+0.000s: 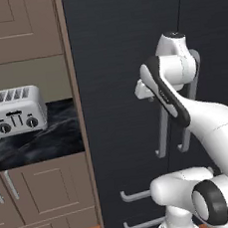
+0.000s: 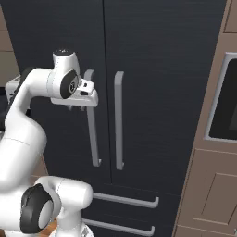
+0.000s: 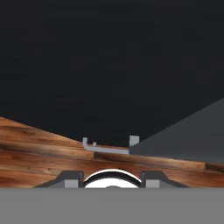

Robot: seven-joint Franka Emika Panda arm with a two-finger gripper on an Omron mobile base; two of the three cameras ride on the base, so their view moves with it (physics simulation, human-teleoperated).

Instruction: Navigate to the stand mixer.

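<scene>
Dark fridge doors face us, toaster left. We see no mixer here, so driving could clip the doors. Gripper fingers sit spread, empty.

toaster: silver, dark slots and dials, left of the frame
counter: black, marbled with pale veins
cabinets: taupe-brown, grey handles
refrigerator: near-black doors, grey handles
arm: white, dark joints
floor: reddish-brown wood grain, lower part of hand view
oven: black front, grey frame, right edge
</scene>
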